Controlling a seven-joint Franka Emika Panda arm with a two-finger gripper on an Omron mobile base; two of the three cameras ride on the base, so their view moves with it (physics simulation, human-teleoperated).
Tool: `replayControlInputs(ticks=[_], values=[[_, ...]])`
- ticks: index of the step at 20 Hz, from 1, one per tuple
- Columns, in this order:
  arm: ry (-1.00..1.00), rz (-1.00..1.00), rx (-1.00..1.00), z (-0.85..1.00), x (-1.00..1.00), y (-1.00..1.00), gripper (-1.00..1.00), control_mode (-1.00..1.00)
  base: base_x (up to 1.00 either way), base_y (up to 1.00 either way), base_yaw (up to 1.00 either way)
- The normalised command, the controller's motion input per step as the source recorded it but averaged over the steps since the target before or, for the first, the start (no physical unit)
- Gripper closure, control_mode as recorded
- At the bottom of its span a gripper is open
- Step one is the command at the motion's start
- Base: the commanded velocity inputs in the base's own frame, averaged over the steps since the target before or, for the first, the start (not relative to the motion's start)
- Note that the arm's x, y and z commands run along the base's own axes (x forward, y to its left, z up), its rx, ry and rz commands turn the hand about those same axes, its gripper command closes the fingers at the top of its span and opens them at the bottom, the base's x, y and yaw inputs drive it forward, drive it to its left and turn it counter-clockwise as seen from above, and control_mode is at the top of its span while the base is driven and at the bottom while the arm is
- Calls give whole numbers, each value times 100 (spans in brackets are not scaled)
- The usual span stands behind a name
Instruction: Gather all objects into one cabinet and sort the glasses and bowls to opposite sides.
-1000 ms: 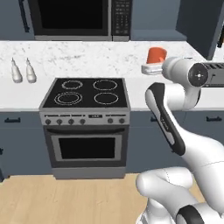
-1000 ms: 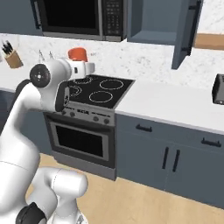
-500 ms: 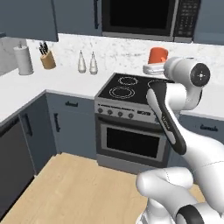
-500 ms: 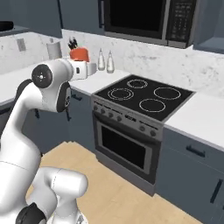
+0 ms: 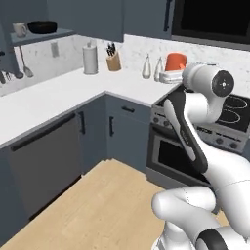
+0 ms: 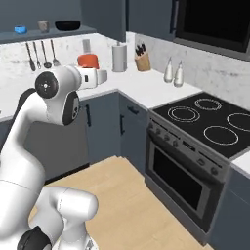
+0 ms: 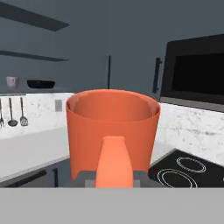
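Your gripper (image 6: 96, 76) is clamped on the orange cup (image 7: 113, 130), which stands upright with its mouth open (handle toward the camera), carried in the air above the floor. Farther off, you can see the black bowl (image 6: 67, 24), the beige-grey cup (image 6: 43, 25) and the blue bowl (image 6: 20, 30) on the wall shelf (image 6: 49, 33).

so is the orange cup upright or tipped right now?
Upright. In the hand view the orange cup shows its open rim on top and level, and nothing inside; it sits in the shut gripper.
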Motion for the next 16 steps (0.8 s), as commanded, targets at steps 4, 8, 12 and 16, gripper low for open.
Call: replayControlInputs(ticks=[4,8,12,16], values=[[0,0,0,0,0,0,100,100,-6,25,51],[0,0,0,0,0,0,100,100,0,27,54],[0,0,0,0,0,0,100,100,10,4,61],[0,0,0,0,0,0,100,100,28,-29,71]])
